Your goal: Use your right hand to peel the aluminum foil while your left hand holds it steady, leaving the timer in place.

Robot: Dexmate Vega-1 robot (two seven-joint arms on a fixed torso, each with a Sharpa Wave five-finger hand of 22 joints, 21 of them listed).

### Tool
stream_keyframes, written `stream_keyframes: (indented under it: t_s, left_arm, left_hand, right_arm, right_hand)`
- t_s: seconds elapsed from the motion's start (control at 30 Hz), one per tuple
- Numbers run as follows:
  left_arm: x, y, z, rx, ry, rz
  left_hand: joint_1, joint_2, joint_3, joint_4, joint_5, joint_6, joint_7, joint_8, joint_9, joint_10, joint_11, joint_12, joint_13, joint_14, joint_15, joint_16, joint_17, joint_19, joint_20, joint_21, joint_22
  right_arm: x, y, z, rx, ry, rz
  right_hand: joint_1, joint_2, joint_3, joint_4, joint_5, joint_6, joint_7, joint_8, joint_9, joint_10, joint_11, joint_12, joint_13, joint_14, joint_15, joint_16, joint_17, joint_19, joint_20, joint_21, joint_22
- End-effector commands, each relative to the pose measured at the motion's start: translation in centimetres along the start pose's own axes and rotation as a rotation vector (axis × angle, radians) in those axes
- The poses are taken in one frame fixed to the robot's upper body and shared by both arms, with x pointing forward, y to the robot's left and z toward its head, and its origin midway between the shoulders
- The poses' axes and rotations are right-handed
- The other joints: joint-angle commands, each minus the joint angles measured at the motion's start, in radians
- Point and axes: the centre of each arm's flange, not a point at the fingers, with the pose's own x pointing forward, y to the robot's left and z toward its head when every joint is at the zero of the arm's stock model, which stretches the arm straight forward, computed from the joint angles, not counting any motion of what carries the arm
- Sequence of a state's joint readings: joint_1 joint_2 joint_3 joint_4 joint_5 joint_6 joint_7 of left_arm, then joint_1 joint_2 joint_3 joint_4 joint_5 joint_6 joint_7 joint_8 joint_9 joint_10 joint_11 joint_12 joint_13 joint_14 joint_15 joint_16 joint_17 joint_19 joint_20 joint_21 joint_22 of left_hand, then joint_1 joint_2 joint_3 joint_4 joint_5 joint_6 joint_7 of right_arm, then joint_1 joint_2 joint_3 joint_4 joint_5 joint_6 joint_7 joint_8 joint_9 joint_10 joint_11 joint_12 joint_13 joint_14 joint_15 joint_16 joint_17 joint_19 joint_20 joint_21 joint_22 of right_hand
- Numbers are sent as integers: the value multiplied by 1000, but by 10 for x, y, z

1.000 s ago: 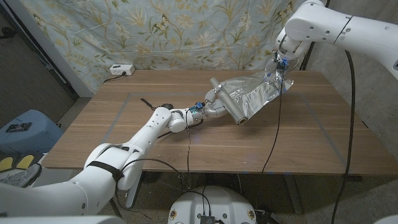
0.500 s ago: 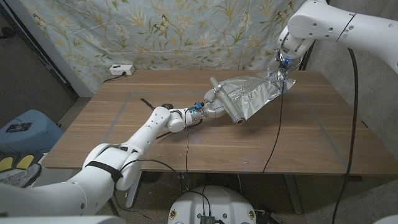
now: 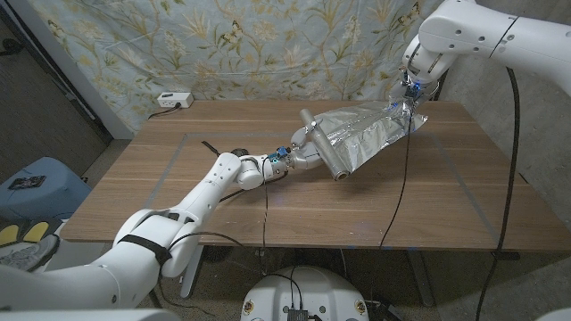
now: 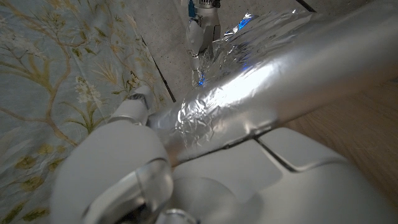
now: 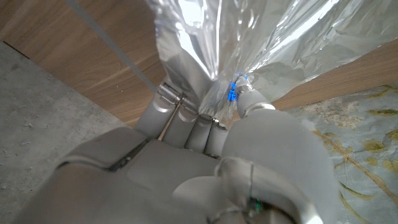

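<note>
Taking the aluminum foil roll [image 3: 325, 149] as the landmark, it is held above the middle of the wooden table [image 3: 178, 192], angled so one end points toward the back edge and the other toward the front. Far off to the roll's left, at the table's back corner, sits a small white timer [image 3: 175, 100] with a cord, well apart from everything else.

The left arm [image 3: 210, 192] reaches in from the front-left corner, stretched almost straight and well above the tabletop, ending at the roll's left side. The left hand [image 3: 302, 158] is wrapped against the roll, fingers curled onto it; the left wrist view shows the white palm pressed along the crinkled silver tube [image 4: 261, 93] (a thumb tip rests on the tube's far end there).

From the roll, a loose sheet of foil [image 3: 366, 132] fans out to the right and back, clear of the table all along. At the sheet's far corner, above the table's back-right area, the right hand [image 3: 408, 98] hangs down from a raised, bent right arm [image 3: 482, 36]. Its fingers [image 5: 186, 124] are pressed together with the thumb, pinching a gathered, wrinkled corner of the sheet, as the right wrist view shows plainly.
</note>
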State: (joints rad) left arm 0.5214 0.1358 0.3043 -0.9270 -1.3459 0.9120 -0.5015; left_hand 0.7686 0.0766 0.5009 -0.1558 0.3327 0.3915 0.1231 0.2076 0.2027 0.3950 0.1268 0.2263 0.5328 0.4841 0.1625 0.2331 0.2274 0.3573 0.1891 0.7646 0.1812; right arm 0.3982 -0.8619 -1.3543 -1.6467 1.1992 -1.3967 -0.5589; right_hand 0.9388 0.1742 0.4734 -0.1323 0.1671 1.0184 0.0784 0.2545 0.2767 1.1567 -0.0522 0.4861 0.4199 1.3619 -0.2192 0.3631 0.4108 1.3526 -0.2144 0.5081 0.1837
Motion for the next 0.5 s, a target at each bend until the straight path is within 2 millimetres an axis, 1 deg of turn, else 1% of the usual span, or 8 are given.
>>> stream_keyframes:
  t_s: [0.03,0.5]
  left_arm:
    - [-5,-6,-2,22,6,3]
    - [-9,-10,-7,30,13,-4]
  left_hand:
    - [-2,9,4,-1,2,5,-5,6,2,7,4,10,1,5,1,1,1,5,0,1,4]
    - [0,12,6,-1,2,6,-2,4,2,3,5,8,0,4,2,1,1,5,0,-2,4]
  right_arm:
    - [-4,-4,-7,19,-10,-18]
    - [-10,-8,-16,48,-2,-36]
  right_hand:
    - [5,9,12,5,4,6,0,-6,6,2,-9,3,4,10,-2,-2,4,0,1,4,4]
    - [10,8,15,2,5,10,2,-7,9,3,-12,2,2,12,-4,-3,6,0,1,7,4]
